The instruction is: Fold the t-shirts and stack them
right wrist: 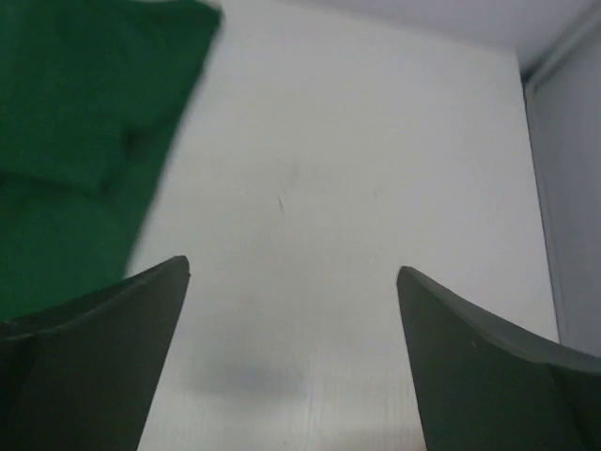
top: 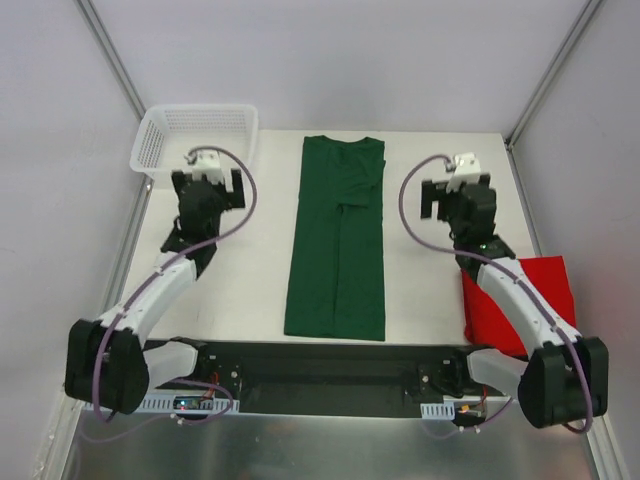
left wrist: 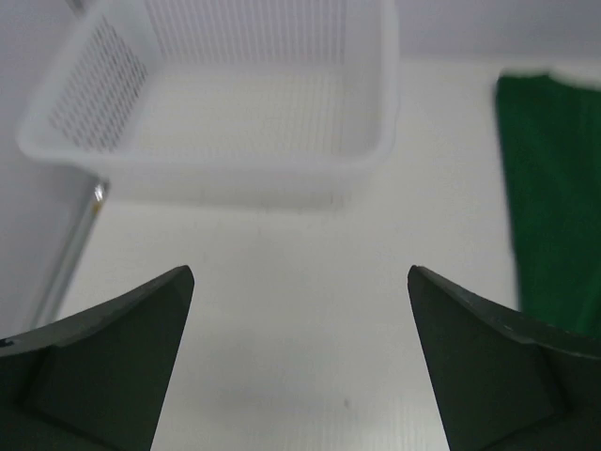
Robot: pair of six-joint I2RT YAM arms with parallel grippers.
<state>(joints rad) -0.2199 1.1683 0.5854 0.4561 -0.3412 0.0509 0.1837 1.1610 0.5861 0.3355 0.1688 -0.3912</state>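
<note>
The left gripper [top: 208, 188] and right gripper [top: 457, 198] are hovering wide open and empty, flanking the lengthwise-folded green t-shirt [top: 337, 240].

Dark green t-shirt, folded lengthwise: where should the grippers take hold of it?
Likely its far collar-end corners, one from each side: the dark green cotton t-shirt lies flat as a long strip between the open left gripper and right gripper.

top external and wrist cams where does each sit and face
Top external: above and behind the left arm and right arm, looking down at the table, green t-shirt, red t-shirt.
Left wrist: behind the left gripper, facing the white mesh basket; open fingers show.
Right wrist: behind the right gripper, facing the table; open fingers show.
Shared: both wrist views catch the green t-shirt's edge.
</note>
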